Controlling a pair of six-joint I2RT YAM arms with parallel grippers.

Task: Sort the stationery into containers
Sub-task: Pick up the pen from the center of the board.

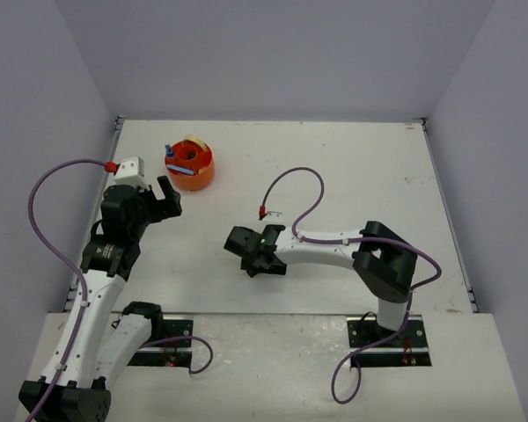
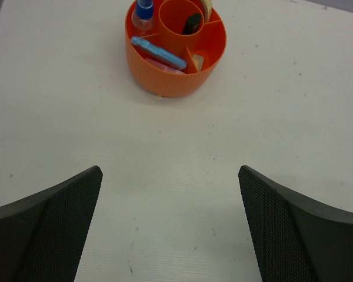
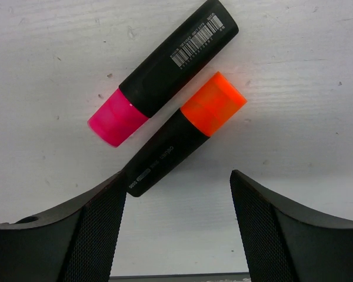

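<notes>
Jaws of the left gripper (image 2: 169, 182) stand wide apart, clamping nothing, above the bare white tabletop (image 1: 334, 167) near its left edge. Beyond them sits the round bright orange plastic tub (image 2: 170, 85), divided inside. It holds a clear blue-capped tube (image 2: 143, 13) standing upright at its far left and a pastel blue piece (image 2: 159, 51) lying slantwise over a pink piece (image 2: 165, 66). A black item (image 2: 192, 23) is in the centre cup and a tan ring (image 2: 207, 7) at the back.

Well to the right, near the tabletop's middle, the right gripper (image 3: 176, 176) hangs with jaws apart over the pink-ended black highlighter (image 3: 165, 70) and the orange-ended black highlighter (image 3: 185, 135). Both lie flat, side by side, long axes parallel on one diagonal. In the right wrist view the pink cap points lower left and the orange cap upper right. The orange one's black end lies close by one finger.
</notes>
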